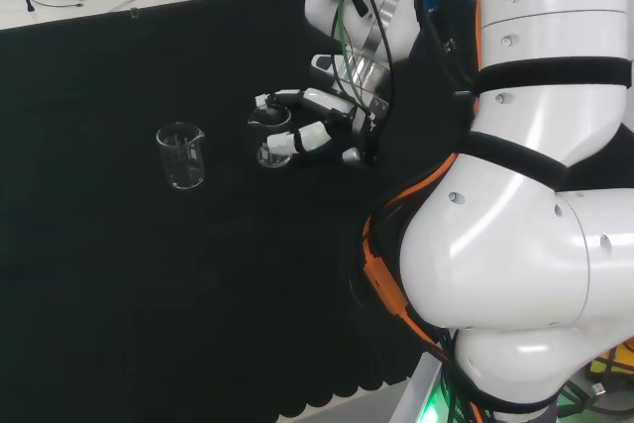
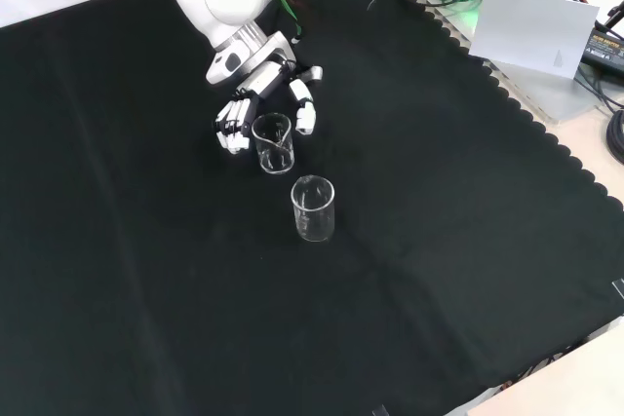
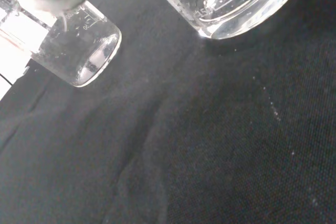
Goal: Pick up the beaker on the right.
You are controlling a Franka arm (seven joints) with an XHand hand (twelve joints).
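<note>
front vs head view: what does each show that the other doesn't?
Front alone: the hand's fingers on one side of the farther beaker, thumb on the other, and a grey panel beyond the cloth's scalloped edge. Head alone: the arm's big white links at right, bare floor at top. Both: two clear beakers on the black cloth, the hand around one, the other beaker standing apart.

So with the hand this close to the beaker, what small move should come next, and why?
Probably curl the fingers and thumb in on the right-hand beaker. In the front view they flank it but look apart from the glass, and it rests on the cloth. The other beaker stands clear.
</note>
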